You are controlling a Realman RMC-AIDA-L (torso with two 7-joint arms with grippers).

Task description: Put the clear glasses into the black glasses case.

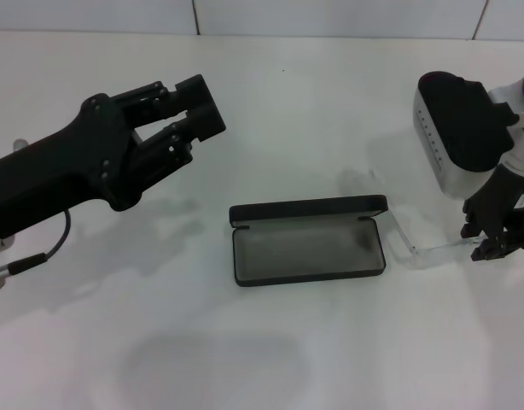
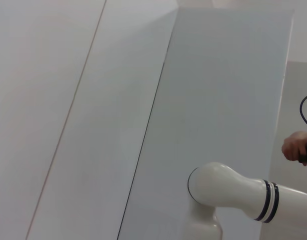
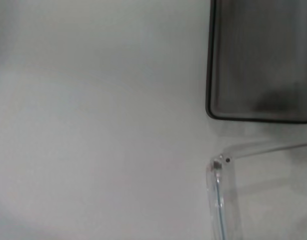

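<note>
— Clear plastic, barely visible: the clear glasses [image 1: 409, 237] lie on the table just right of the black glasses case [image 1: 309, 248], which is open. The right gripper [image 1: 499, 242] is closing on one arm's tip.

— Lift gently, level them over the lining. Left gripper [image 1: 183, 107]?

— Released, hovering apart. The right wrist view shows the hinge [image 3: 219, 161].

The light is bright and even on the white table [image 1: 330, 359]. Soft gray shadows lie under the left gripper [image 1: 181, 111] and by the right gripper [image 1: 497, 239]. The right wrist view is blurry, mostly near the black glasses case [image 3: 263, 60].
</note>
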